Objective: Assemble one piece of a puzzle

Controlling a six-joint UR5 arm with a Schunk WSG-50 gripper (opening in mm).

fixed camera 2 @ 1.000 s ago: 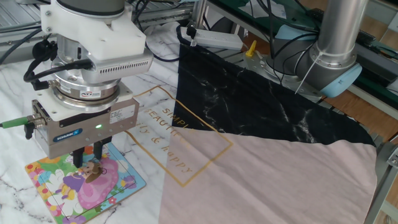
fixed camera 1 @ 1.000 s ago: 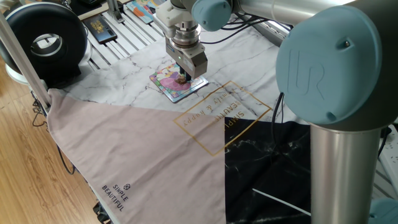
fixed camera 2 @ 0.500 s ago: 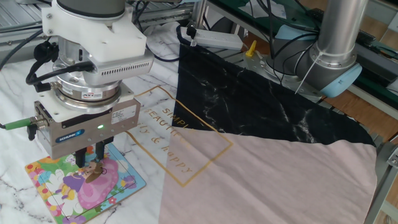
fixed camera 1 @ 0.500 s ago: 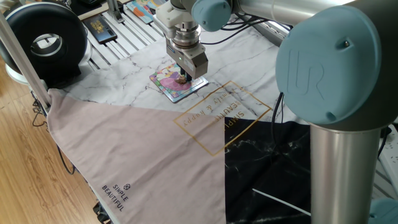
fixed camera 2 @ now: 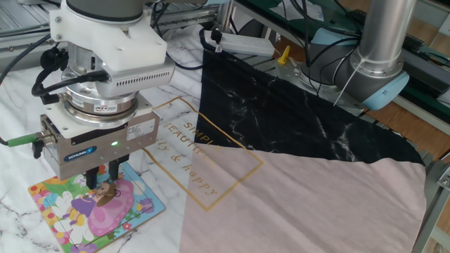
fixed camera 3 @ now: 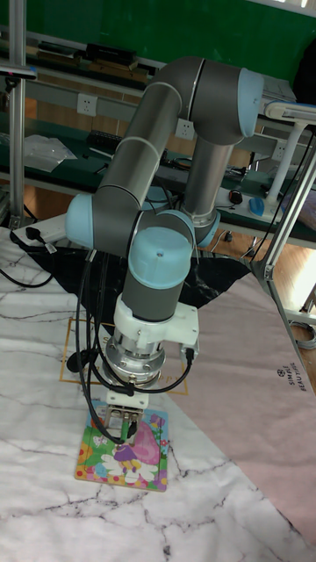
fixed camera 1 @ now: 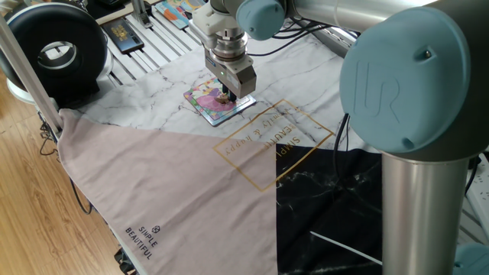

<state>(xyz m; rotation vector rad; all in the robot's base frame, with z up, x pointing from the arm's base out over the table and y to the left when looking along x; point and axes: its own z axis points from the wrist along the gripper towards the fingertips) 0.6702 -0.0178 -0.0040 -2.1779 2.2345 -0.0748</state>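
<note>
From one fixed view, the pincer (fixed camera 1: 224, 95) is pressing down over the puzzle (fixed camera 1: 216, 104) on the tabletop (fixed camera 1: 160, 80).

From the other fixed view, its fingers (fixed camera 2: 90, 180) are pinching the piece (fixed camera 2: 105, 194), likely light, thin and stiff, best gripped by its edges.

From the tall fixed view, the piece is hidden.

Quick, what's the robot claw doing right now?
Claw: fingers close together, down on the puzzle; whether they pinch the piece cannot be told.
</note>
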